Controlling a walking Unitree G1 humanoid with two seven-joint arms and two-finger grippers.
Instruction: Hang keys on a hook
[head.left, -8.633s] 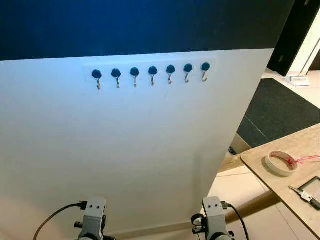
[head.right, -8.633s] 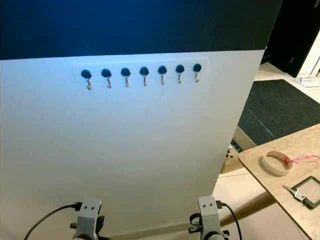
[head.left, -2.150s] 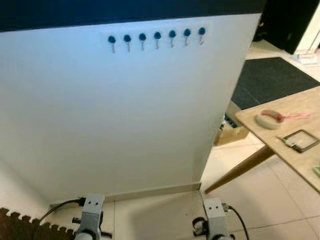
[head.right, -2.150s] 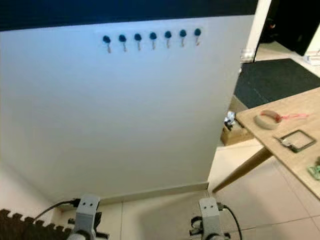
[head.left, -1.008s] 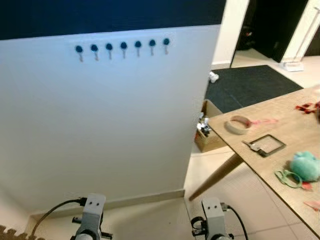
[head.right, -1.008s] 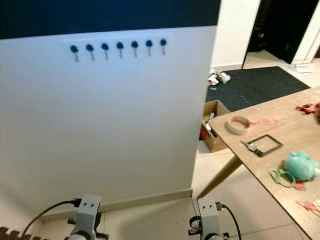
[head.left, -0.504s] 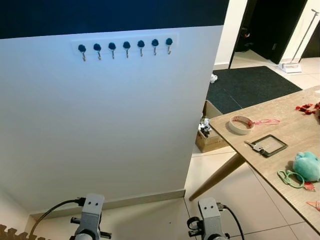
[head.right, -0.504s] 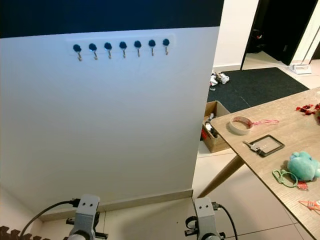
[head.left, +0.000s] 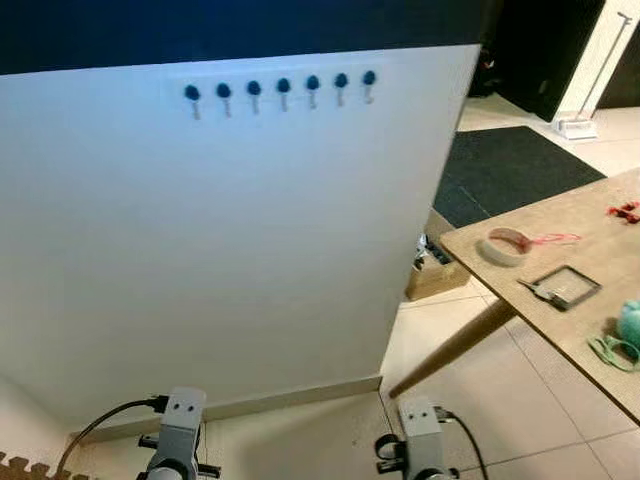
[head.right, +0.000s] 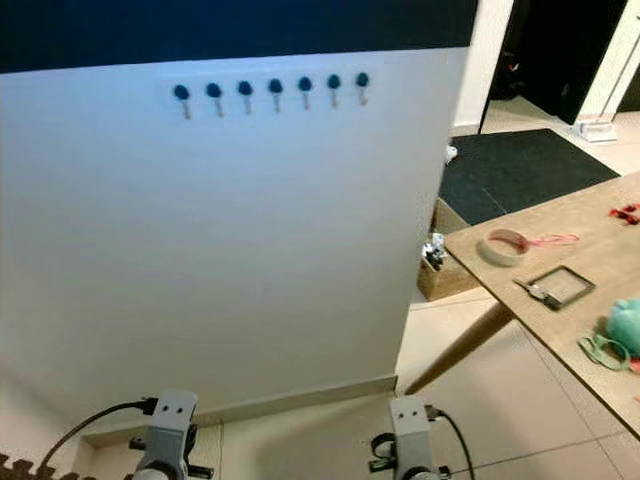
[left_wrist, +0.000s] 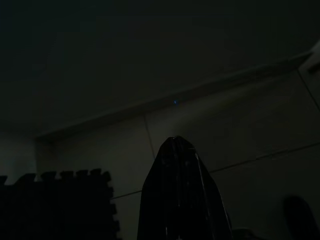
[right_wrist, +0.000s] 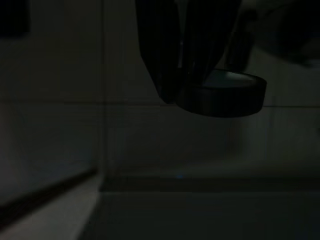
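White wall panel (head.left: 250, 250) straight ahead, dark blue band above it. Row of seven hooks (head.left: 282, 87) with blue knobs high on the panel, nothing hanging on any of them.

Wooden worktop (head.left: 590, 330) at right, slanted leg going down to the tiled floor (head.left: 500, 400). On the worktop: tape roll (head.left: 505, 245) at the far-left end with a red string trailing right; just nearer, a dark square frame (head.left: 566, 286) with the keys (head.left: 534, 289) lying at its left edge, touching or overlapping it, too small to be sure. Keys are well apart from the hooks. Teal plush toy (head.left: 631, 322) at the right edge, green loop (head.left: 610, 350) just near it, small red bits (head.left: 625, 210) further back. Cardboard box (head.left: 437, 275) on the floor under the far end of the worktop, dark rug (head.left: 520, 165) behind.

Both arms hang low at the near edge, wrists only in the head views. Left wrist view very dark: left gripper (left_wrist: 181, 190) fingers pressed together into one point, clenched on nothing, over floor tile, foam mat edge (left_wrist: 55, 200) beside. Right wrist view also dark: right gripper (right_wrist: 192, 55) fingers look close together, a round dark part below them; cannot tell if it is clenched or released.
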